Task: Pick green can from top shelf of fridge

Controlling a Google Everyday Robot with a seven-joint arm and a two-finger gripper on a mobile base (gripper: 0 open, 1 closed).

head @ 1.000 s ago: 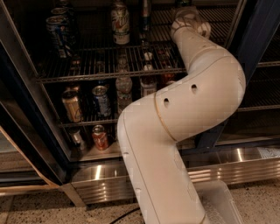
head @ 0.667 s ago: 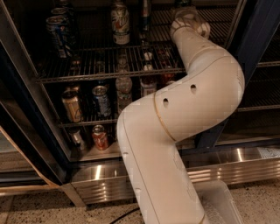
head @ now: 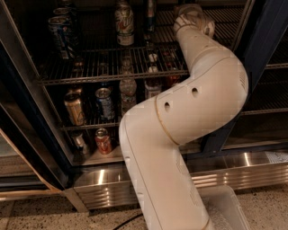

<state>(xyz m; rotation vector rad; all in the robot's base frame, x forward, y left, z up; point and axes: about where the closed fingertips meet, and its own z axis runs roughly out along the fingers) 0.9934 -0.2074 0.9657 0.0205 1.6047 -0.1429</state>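
Observation:
The fridge point(head: 268, 40) stands open, with a dark blue frame and a steel base. My white arm reaches up into it from the lower middle. My gripper point(head: 192, 12) is at the upper edge of the camera view, above the right part of the top shelf point(head: 99, 67), a grey wire rack. The wrist covers what is in front of it. The green can is hidden or out of view. A whitish can with a green and red label point(head: 124, 22) stands on the top shelf, left of the gripper.
Blue-and-white striped cans point(head: 61, 28) stand at the shelf's left end, and a dark bottle point(head: 150, 15) next to the whitish can. The lower rack holds a clear bottle point(head: 128, 92), a blue can point(head: 105, 103) and a gold can point(head: 74, 108). An orange can point(head: 103, 141) sits at the bottom.

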